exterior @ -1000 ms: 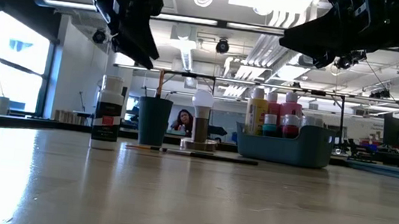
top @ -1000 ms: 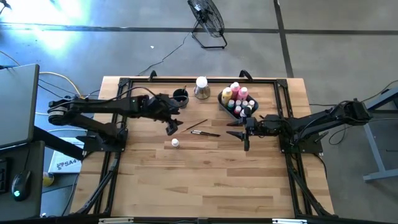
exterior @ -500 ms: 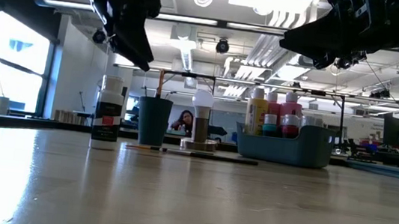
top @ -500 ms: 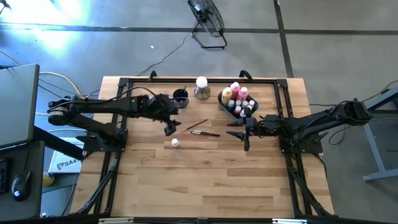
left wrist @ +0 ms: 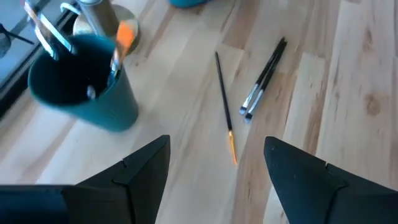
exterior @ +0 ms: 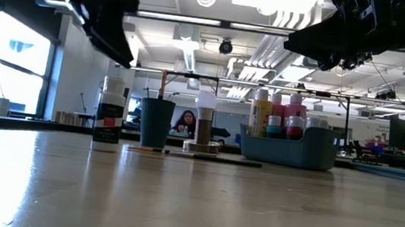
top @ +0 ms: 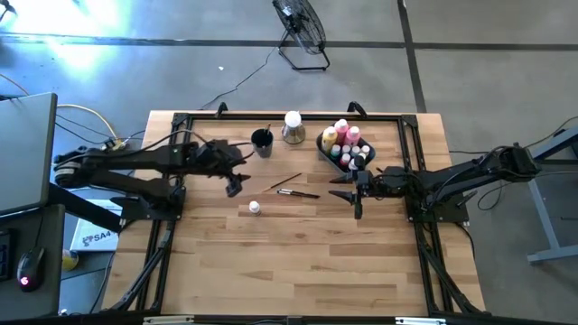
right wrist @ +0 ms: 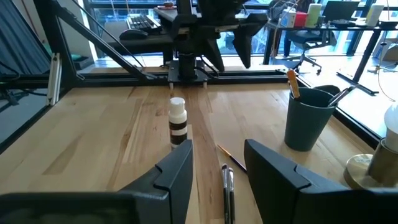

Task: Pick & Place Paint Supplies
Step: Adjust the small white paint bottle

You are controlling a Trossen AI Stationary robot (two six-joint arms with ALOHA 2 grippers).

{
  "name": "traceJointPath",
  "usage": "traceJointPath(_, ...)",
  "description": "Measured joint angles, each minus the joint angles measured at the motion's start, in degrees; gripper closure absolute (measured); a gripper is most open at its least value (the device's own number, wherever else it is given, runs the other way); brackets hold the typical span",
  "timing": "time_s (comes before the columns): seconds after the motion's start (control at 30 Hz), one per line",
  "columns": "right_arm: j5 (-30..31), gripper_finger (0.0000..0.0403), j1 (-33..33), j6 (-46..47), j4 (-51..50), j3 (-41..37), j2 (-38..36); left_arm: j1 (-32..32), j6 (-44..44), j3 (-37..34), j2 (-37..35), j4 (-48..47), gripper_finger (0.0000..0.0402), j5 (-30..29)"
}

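We have three brushes [top: 293, 187] lying loose on the table [top: 298, 271] near its middle, between the two arms. One lies slanted alone; the other two lie side by side, touching or nearly so. A small white-capped pot [top: 255, 208] stands upright a little nearer and to the left of them. The bin [top: 322, 150] at the far right already holds several bottles [top: 341, 134], and a dark cup [top: 262, 141] at the far middle holds a brush or two of its own.

Our left tool [top: 234, 186] hangs above the table just left of the brushes, fingers apart and holding nothing. Our right tool [top: 357, 200] hovers just right of them, also parted and empty.

We judge the brushes light, thin and stiff. Lying flat on the wood they give our fingers very little height to close on, and a round handle may roll or skid away. We would take the single brush first, across the middle of its handle, well clear of the bristles, which look soft enough to bend. The paired brushes may come up together or knock each other aside.

The pot looks light, rigid and easy to tip. We would grip it round the body, below the cap, with the fingers level.
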Motion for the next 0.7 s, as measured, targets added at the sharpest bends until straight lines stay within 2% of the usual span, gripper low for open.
traceJointPath(0.17, 0.0, 0.0265, 0.0, 0.0, -0.01, 0.0, 0.0, -1.74, -3.24, -8.06, -9.27, 1.92, 0.0149, 0.54)
traceJointPath(0.3, 0.02, 0.0265, 0.0, 0.0, -0.03, 0.0, 0.0, -6.07, 0.0, -15.24, -18.07, 5.82, 0.0149, 2.43)
traceJointPath(0.5, 0.71, 0.0265, 0.0, 0.0, -0.18, 0.0, 0.0, -12.61, 1.57, -28.88, -28.89, 20.63, 0.0149, 2.49)
traceJointPath(0.7, 1.99, 0.0265, 0.0, 0.0, -0.25, 0.0, 0.0, -14.71, -0.4, -40.39, -33.42, 30.79, 0.0149, 3.26)
